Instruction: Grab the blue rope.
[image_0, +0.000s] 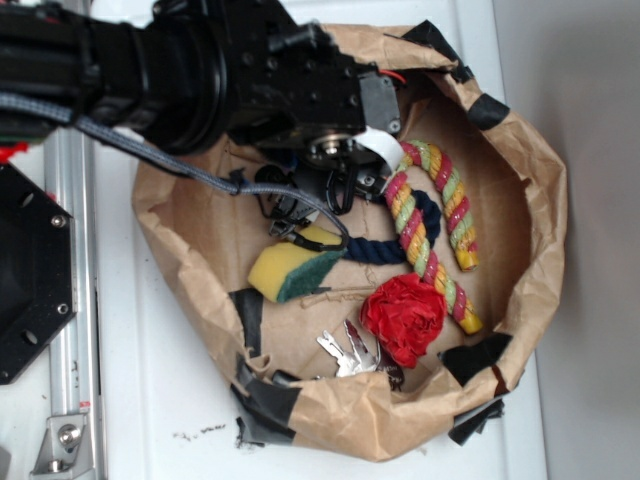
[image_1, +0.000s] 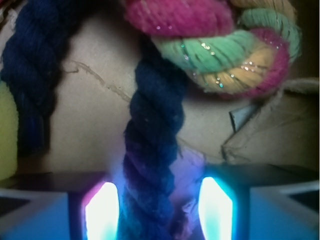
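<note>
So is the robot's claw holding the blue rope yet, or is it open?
Gripper: open, its fingers on both sides of the blue rope, with a gap showing on the right. Not squeezing it yet.

Inside the crumpled paper bag (image_0: 545, 200), room is tight: the striped rope (image_0: 440, 215) arches over the blue rope (image_1: 150, 150) and lies across it in the wrist view, blocking that end from above, while the yellow-green sponge (image_0: 295, 265) touches the blue rope's other end. The end effector (image_1: 159, 207) has a stretch of blue rope between its two lit fingertips (image_1: 101, 210), with bare brown paper open on either side of the strand. The red flower (image_0: 403, 315) and keys (image_0: 345, 352) crowd the bag's near side.
</note>
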